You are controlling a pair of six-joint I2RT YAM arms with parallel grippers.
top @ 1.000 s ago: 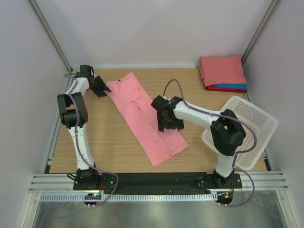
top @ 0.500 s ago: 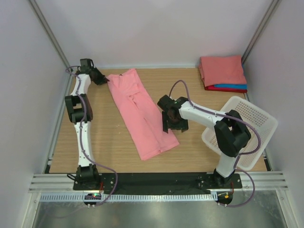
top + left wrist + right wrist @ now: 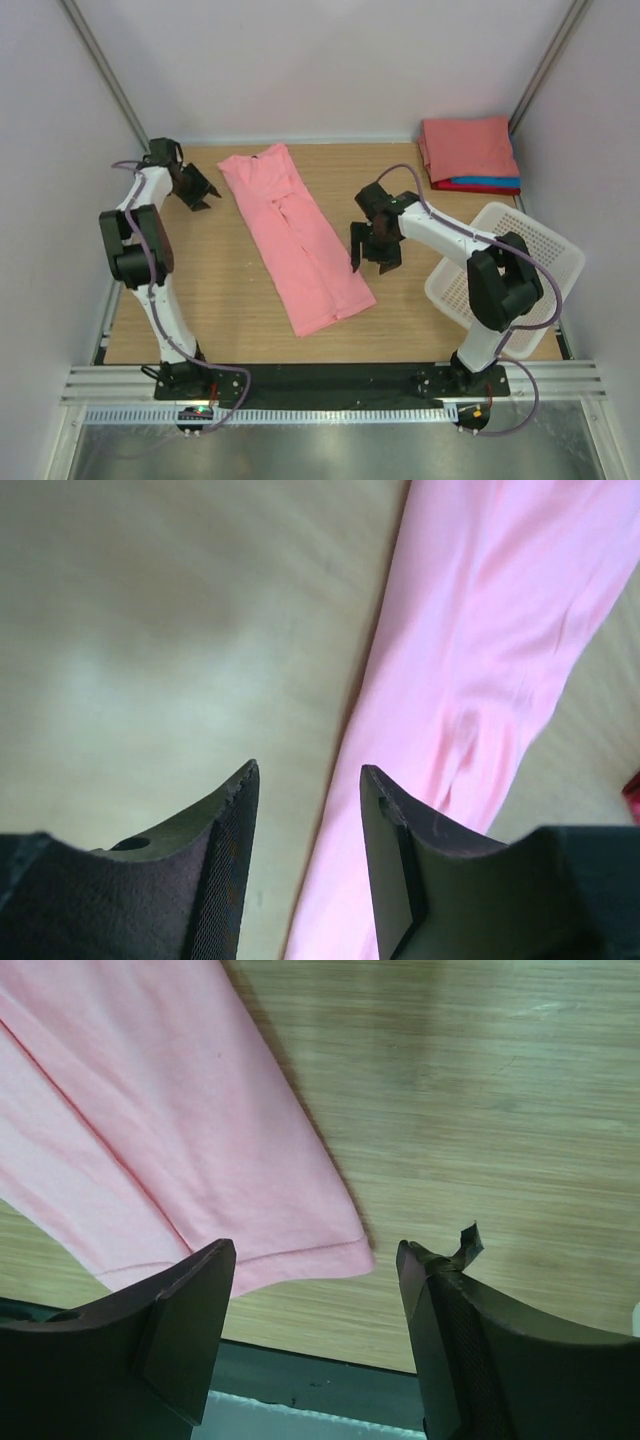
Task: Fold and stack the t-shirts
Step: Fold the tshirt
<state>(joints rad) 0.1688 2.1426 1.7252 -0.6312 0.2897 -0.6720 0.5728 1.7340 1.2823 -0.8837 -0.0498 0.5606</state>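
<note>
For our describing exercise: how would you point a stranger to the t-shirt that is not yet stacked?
Start at the wooden table. In its middle lies a pink t-shirt, folded into a long narrow strip that runs diagonally. Unlike the folded stack in the far right corner, it lies alone and stretched out.

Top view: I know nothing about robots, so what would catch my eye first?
The long salmon-pink t-shirt, folded into a narrow strip, lies slantwise across the middle of the wooden table. The left gripper and right gripper hang open on either side of it, holding nothing. In the far right corner sits a stack of folded t-shirts, with a white mesh basket at the right edge.
</note>
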